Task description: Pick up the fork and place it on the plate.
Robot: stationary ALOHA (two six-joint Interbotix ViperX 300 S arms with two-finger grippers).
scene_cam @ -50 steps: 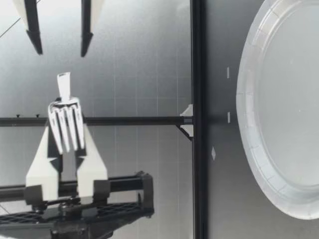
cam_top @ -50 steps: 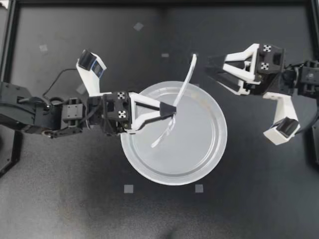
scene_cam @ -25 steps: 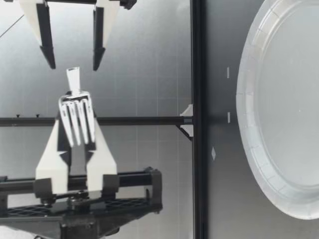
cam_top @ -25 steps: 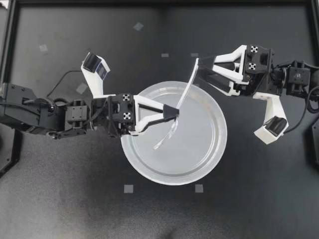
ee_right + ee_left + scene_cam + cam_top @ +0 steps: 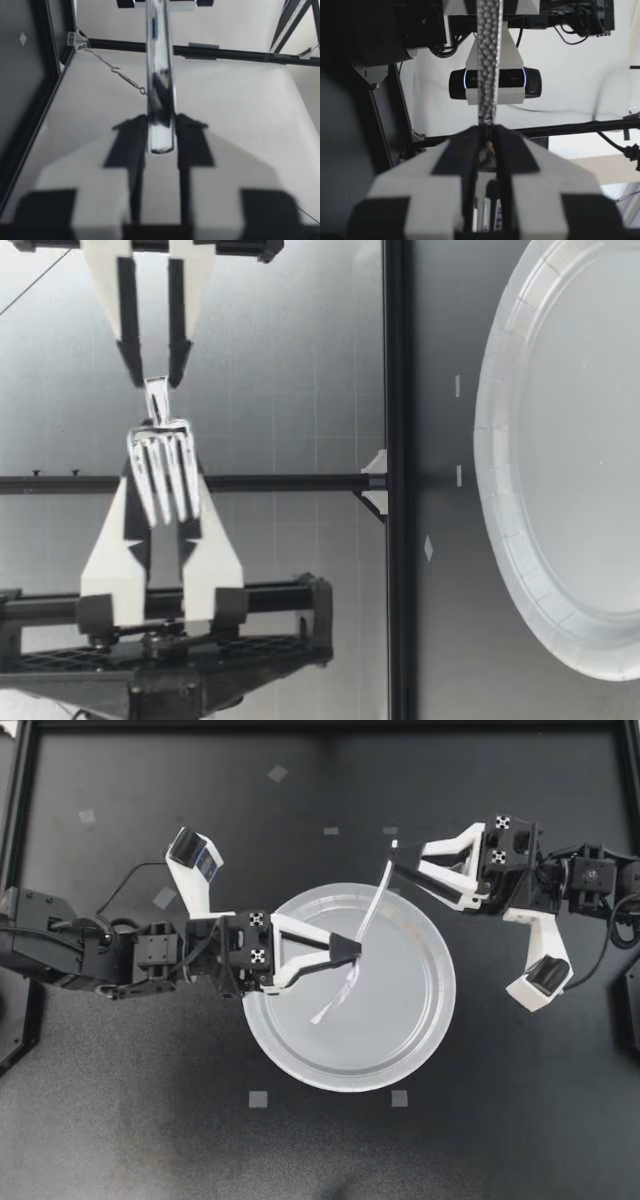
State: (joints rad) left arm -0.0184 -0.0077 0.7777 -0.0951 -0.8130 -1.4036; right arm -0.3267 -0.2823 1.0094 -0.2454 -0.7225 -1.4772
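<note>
A shiny metal fork [image 5: 365, 915] hangs tilted above the white plate [image 5: 430, 1040], tines toward the plate's middle. My left gripper [image 5: 352, 948] is shut on the fork's neck. My right gripper [image 5: 393, 862] is closing its fingers on both sides of the handle's end. In the low view the fork [image 5: 163, 465] faces the camera, high above the plate [image 5: 500, 540], with my right gripper [image 5: 152, 375] at the handle end behind it and my left gripper [image 5: 160, 515] behind the tines. The left wrist view shows the handle [image 5: 485, 70] running ahead from the closed jaws. The right wrist view shows the handle [image 5: 159, 100] between that gripper's fingers [image 5: 132, 145].
Small grey tape squares [image 5: 259, 1099] mark the dark table around the plate. A black frame rail [image 5: 24, 800] borders the table at the left and back. In the low view a black bar [image 5: 395, 390] stands between the arms and the plate.
My right gripper has moved in from the right to the fork's handle end and is closing on it. My left gripper, still holding the fork, has shifted slightly right.
</note>
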